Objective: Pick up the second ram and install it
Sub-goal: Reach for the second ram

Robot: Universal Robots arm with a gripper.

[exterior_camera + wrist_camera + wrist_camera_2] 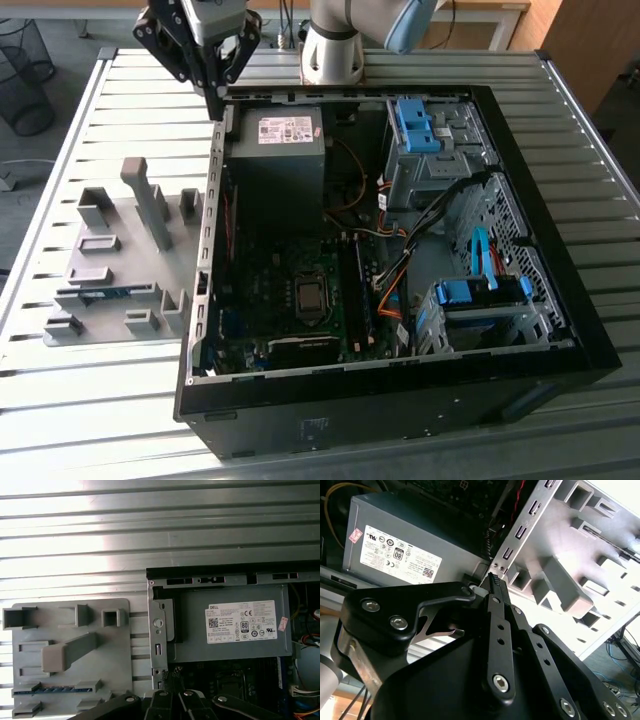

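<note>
Gripper [216, 108], pressed together, hovers at case [560, 340] corner; second ram [55, 691] sits half-hidden in fixture [115, 645].

White label [241, 622] of small print and certification marks on the grey power supply [195, 647] inside the computer case [210, 572]; small pink sticker [284, 624] beside that label.

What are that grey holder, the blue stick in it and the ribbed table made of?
The grey holder looks like matte plastic: even dull grey, blocky moulded shapes. The blue stick seems circuit board: thin, flat, blue. The table looks like bare metal, perhaps aluminium: ribbed slats throwing bright glare.
</note>
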